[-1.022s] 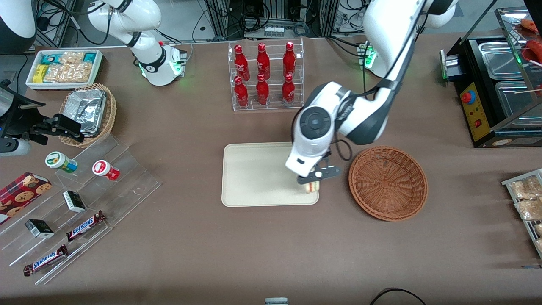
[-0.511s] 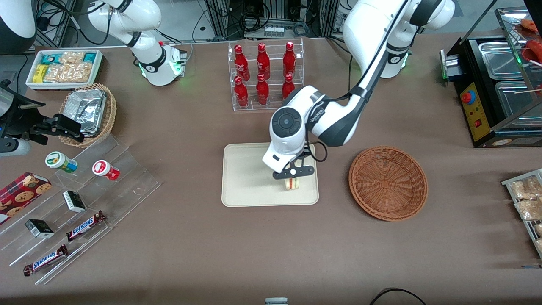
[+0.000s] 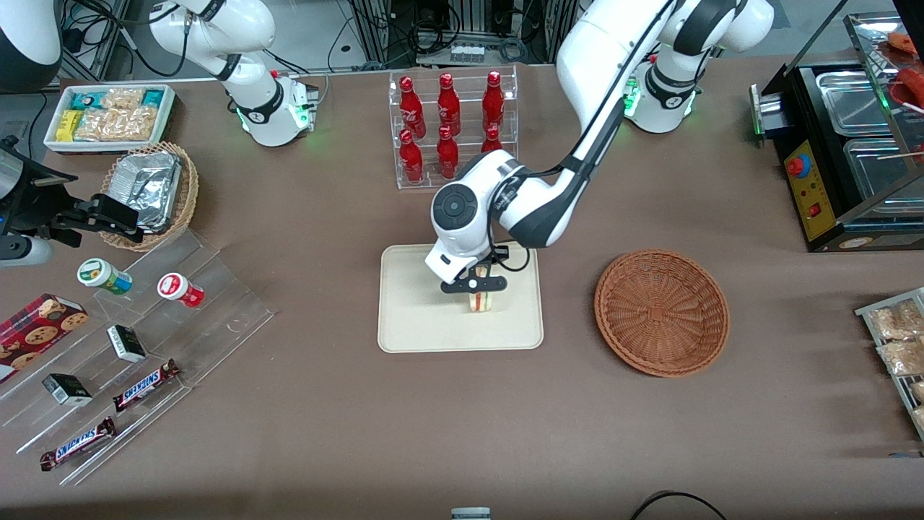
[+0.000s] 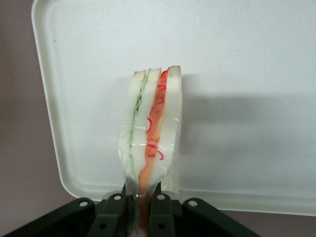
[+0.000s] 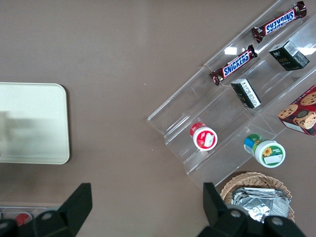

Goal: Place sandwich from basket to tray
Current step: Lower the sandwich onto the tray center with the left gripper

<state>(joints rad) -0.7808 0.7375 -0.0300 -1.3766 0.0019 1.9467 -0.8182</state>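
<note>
The gripper hangs over the tray, clamped on the narrow end of the sandwich. In the wrist view the fingers pinch the wrapped wedge so that it stands on edge, its green and red layers showing, with the cream tray under it. I cannot tell whether its lower end already touches the tray or hangs just above it. It sits over the tray's middle, somewhat toward the edge nearest the basket. The basket holds nothing I can see and stands well apart, toward the working arm's end of the table. So the lifting and carrying look done. What seems left is to set the sandwich down, let go, and draw the arm away.
</note>
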